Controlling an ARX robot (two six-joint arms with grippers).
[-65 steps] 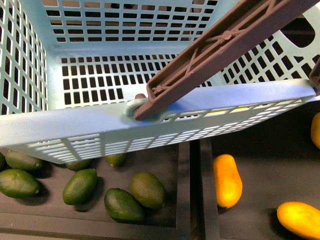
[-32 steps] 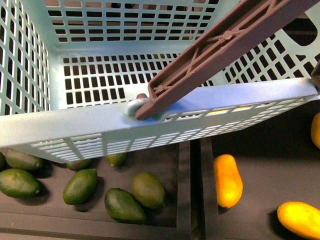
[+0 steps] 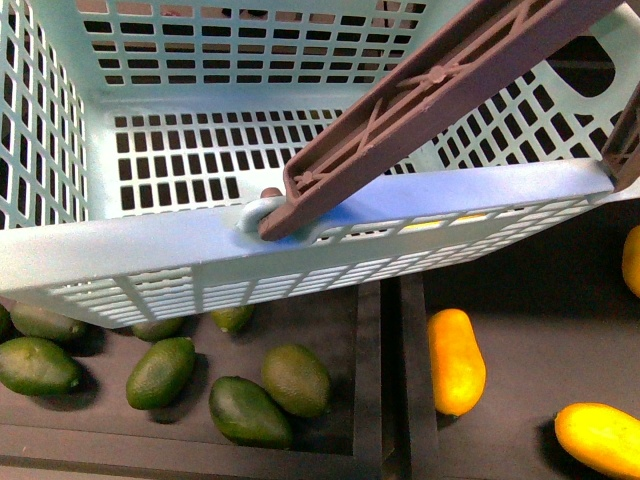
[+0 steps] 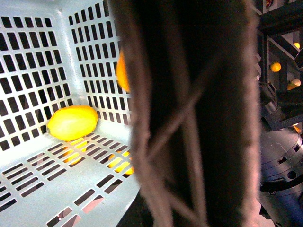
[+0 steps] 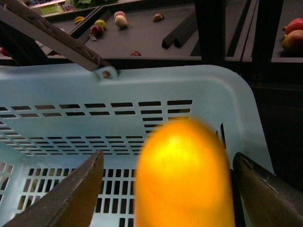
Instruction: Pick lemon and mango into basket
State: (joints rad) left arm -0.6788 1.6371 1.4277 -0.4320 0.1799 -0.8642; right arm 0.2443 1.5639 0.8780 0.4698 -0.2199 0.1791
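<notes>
The basket (image 3: pixel 150 260) waits under the mango (image 5: pixel 184 179)
Release well inside the wall, clear of the raised handle (image 3: pixel 430 100), which hides the left hand: its grip I cannot tell. The right hand (image 5: pixel 168 154) is spread, a gap showing beside the mango. The lemon (image 4: pixel 72 122) lies inside already; green fruits (image 3: pixel 160 370) sit below, outside.

The right gripper (image 5: pixel 167 155) has 2 flat, wedge-shaped fingers (image 5: pixel 66 198) in matte dark grey-brown, each narrowing to a blunt tip. In the left wrist view, a rounded silver-grey housing (image 4: pixel 279 161) carries a black band and sits below dark, boxy fittings, all of it fairly sharp.
</notes>
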